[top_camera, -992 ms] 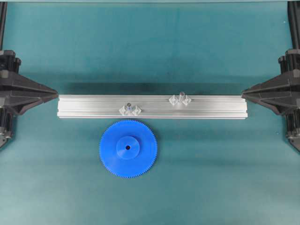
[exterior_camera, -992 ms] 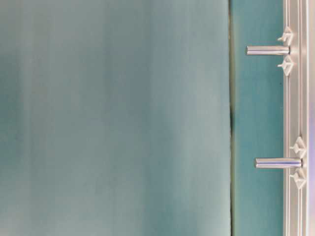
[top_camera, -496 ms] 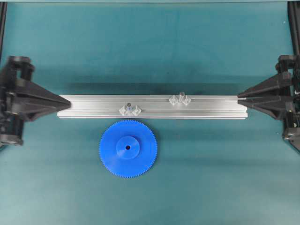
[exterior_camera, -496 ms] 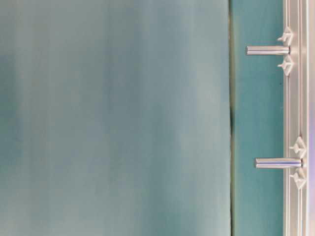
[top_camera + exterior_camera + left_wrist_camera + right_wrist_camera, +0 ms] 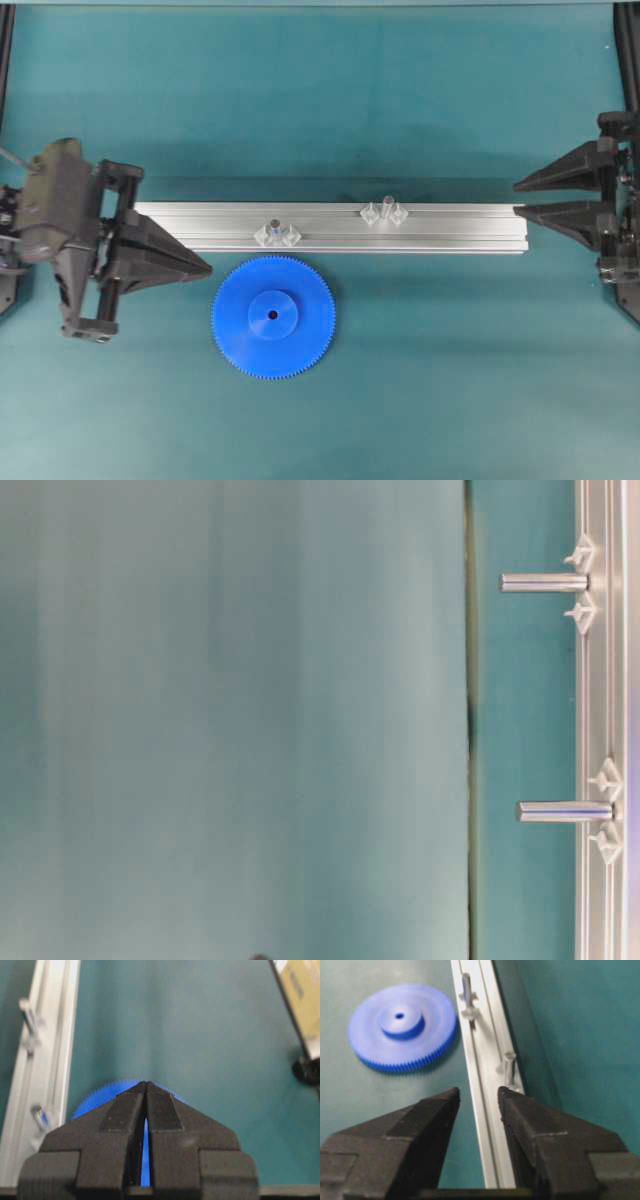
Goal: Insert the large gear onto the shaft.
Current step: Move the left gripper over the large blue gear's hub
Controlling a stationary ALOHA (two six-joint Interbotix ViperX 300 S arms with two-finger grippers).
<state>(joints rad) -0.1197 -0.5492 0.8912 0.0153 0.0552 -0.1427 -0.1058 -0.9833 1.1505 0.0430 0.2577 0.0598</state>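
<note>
The large gear (image 5: pixel 273 317) lies flat on the green mat just in front of the aluminium rail (image 5: pixel 330 240). The shaft (image 5: pixel 387 208) stands upright on its winged bracket on the rail, right of centre. My left gripper (image 5: pixel 208 268) is shut and empty, its tip just left of the gear's rim and apart from it. In the left wrist view the gear (image 5: pixel 95 1099) shows beyond the closed gripper (image 5: pixel 145 1083), and the shaft (image 5: pixel 27 1014) is far off on the rail. My right gripper (image 5: pixel 517 198) is open at the rail's right end. From its wrist camera the shaft (image 5: pixel 508 1067) stands just beyond the open gripper (image 5: pixel 479 1092), with the gear (image 5: pixel 402 1025) farther away.
A similar post (image 5: pixel 275 232) on a like bracket stands on the rail directly behind the gear, also in the right wrist view as the far post (image 5: pixel 466 990). The table-level view shows the rail (image 5: pixel 600 680) with two pins. A dark stand foot (image 5: pixel 307 1070) sits at the right.
My left gripper left the rail's left end and swung forward and right, up to the gear's left rim. My right gripper opened its jaws at the rail's right end.
</note>
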